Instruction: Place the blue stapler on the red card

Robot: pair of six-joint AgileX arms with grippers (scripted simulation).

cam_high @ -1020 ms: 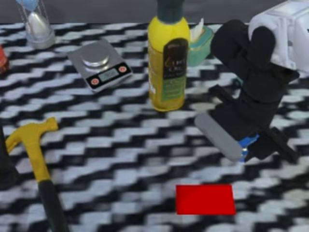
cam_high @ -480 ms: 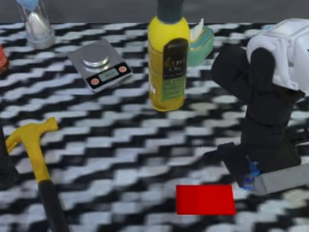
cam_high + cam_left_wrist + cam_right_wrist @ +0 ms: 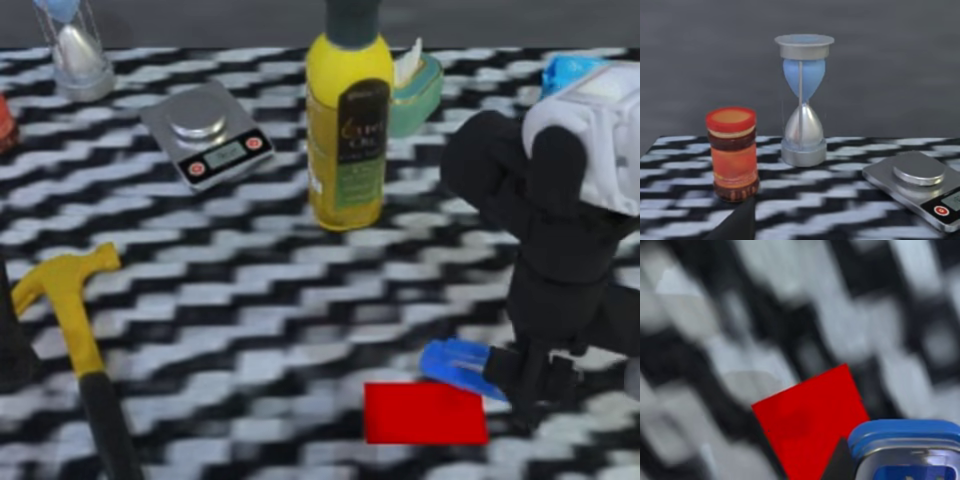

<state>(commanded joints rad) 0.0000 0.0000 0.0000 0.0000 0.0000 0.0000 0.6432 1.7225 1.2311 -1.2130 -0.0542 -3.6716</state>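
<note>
1. Seen from above, the right gripper [image 3: 535,380] hangs near the table's front right, its fingers clamped on the blue stapler [image 3: 460,366], which sticks out leftward from the black claw.
2. From the same overhead view, the stapler's free end sits just above the top right corner of the red card [image 3: 425,412]; whether it touches the card cannot be told.
3. Farther back stands a tall yellow bottle [image 3: 348,125], with a teal tissue box [image 3: 418,88] just behind it to the right.
4. Left of the bottle lies a grey kitchen scale [image 3: 207,134], and an hourglass [image 3: 72,45] stands in the back left corner.
5. A hammer [image 3: 82,345] with a yellow head and black grip lies at the front left, on the black-and-white zigzag tablecloth [image 3: 250,300].
6. The left arm is parked at the left edge, only a dark sliver showing; its claw's state cannot be told.
7. On the left wrist view, the hourglass [image 3: 803,100] holds blue sand in its upper bulb, a red-lidded jar [image 3: 732,152] stands near it, and the scale [image 3: 920,187] shows at the edge.
8. On the right wrist view, the blue stapler [image 3: 905,447] fills a corner close to the lens, its rounded blue rim over a silvery part.
9. The red card [image 3: 807,420] lies flat on the cloth beyond it, partly covered by the stapler and one dark fingertip [image 3: 841,462].
</note>
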